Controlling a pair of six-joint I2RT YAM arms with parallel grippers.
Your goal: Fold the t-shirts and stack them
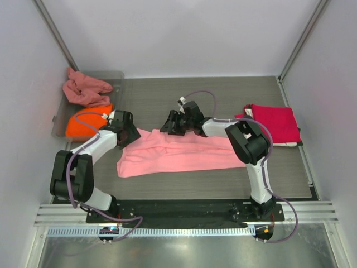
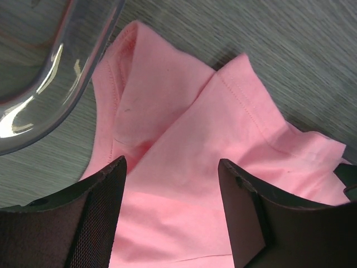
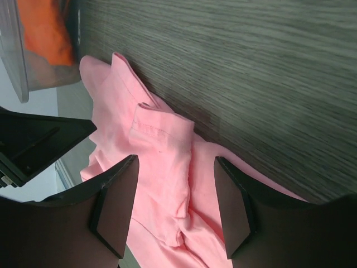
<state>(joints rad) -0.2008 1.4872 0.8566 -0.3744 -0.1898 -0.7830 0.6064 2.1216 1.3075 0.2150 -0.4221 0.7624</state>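
The light pink t-shirt (image 1: 178, 155) lies in the middle of the counter, stretched long from the left side toward the right edge; it is bunched and doubled over, not neat yet. The left gripper (image 2: 172, 167) hangs over the shirt's left end, close to the grey tray (image 1: 116, 79) in the far left corner; its two fingers are spread apart and hold nothing; pink cloth shows under the gap. The right gripper (image 3: 175, 162) hangs over the shirt's far edge, near the middle of the counter; its fingers are spread wide too and hold nothing; a flap with a stitched hem lies under them.

The step looks like a grab of the shirt's far edge with both grippers, so the shirt can be folded over. To do it well, each gripper should come straight down with one finger on each side of a cloth edge; the cloth lies in layers here, so each should pinch only the layers it means to lift. The left one should keep off the tray wall, which is just beside the shirt's corner. Both should close firmly, then lift together and level, so the shirt does not twist or drag.

The orange t-shirt (image 1: 86, 125) and the dusty rose t-shirt (image 1: 83, 89) sit in the tray; the crimson red t-shirt (image 1: 272, 123) lies folded by the right edge, likely where the pink one goes next.
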